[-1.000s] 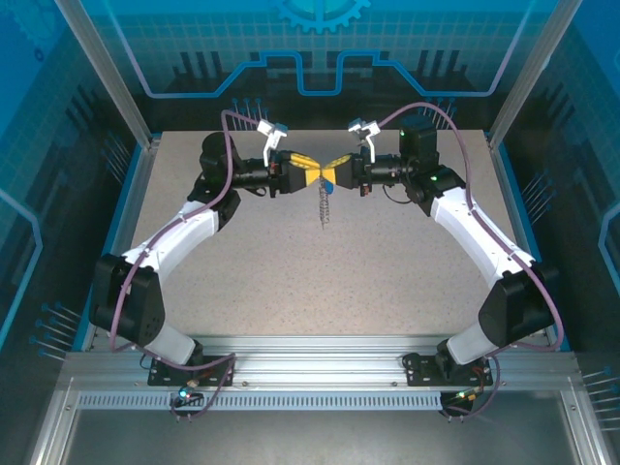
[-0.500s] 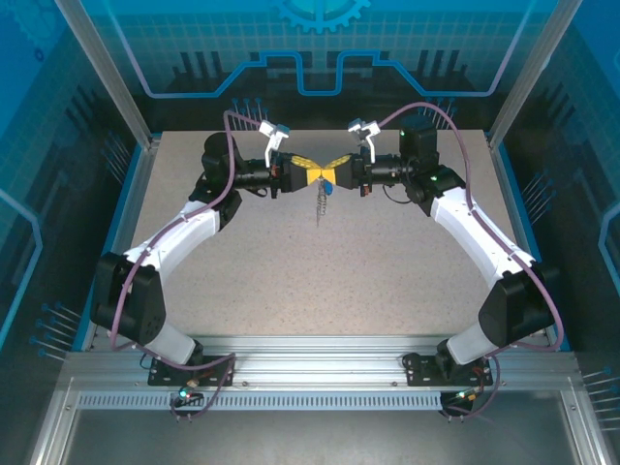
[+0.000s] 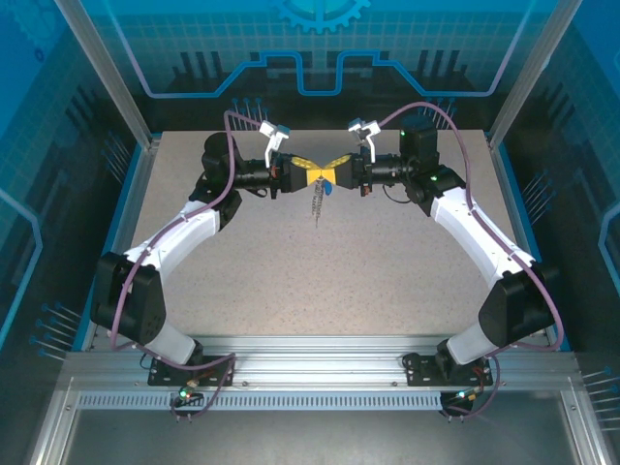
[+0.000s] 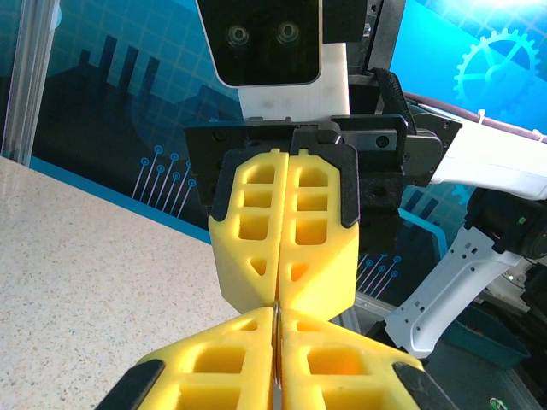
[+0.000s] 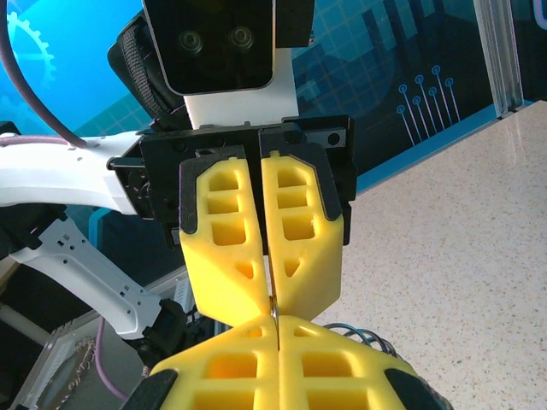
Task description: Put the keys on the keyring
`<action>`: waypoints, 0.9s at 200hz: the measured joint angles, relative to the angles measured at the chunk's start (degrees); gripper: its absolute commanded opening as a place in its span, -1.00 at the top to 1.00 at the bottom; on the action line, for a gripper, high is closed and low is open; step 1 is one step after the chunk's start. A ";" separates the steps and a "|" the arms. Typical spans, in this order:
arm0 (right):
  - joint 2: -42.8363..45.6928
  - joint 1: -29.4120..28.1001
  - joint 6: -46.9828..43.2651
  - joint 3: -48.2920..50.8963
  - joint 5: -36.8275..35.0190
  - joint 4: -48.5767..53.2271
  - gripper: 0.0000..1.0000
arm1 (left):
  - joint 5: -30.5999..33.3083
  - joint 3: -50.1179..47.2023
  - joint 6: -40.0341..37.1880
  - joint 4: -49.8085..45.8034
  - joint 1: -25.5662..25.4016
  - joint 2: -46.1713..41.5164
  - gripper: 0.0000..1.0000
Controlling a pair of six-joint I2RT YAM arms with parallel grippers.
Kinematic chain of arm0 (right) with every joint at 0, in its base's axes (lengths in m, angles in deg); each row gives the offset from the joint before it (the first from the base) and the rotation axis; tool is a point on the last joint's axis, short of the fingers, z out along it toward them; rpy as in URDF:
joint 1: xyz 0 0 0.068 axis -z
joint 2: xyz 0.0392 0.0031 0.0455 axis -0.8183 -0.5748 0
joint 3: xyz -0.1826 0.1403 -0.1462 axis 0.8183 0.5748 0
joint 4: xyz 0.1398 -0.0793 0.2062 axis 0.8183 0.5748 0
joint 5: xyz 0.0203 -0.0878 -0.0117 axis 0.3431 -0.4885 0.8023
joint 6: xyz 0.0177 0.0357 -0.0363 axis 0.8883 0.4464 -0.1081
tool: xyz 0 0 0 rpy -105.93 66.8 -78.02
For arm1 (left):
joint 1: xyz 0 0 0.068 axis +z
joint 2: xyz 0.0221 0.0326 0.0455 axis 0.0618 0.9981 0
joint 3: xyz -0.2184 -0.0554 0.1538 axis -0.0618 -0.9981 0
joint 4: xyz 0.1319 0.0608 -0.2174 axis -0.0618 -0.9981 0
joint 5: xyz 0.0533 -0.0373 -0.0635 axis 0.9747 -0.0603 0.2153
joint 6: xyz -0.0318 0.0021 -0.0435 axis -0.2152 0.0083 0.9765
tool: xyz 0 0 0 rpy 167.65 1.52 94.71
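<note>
In the top external view my left gripper [image 3: 308, 174] and right gripper [image 3: 332, 174] meet tip to tip above the far middle of the table. Both are shut on a thin silver metal ring of the keyring, whose edge runs between the yellow fingers [image 4: 278, 318] [image 5: 273, 309]. The rest of the keyring [image 3: 317, 207] hangs down from the tips as a thin dark strand. The key's small blue head [image 3: 330, 189] dangles just below the right gripper's tips. Whether the key is threaded on the ring is too small to tell. Silver wire coils [image 5: 352, 333] peek out beside my right fingers.
The speckled table [image 3: 320, 281] lies bare below the hanging keyring. Aluminium posts and blue panels wall in the left, right and far sides. Both arms arch inward from their bases at the near edge.
The hanging keyring has swung slightly left and the blue key head is still in sight under the tips. The left gripper has just closed, the right stays shut, and they stay pressed together.
</note>
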 measured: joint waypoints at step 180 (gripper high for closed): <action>9.03 5.64 9.05 9.22 -8.04 -11.08 0.03 | 1.20 -3.15 9.92 15.93 -1.84 1.18 1.00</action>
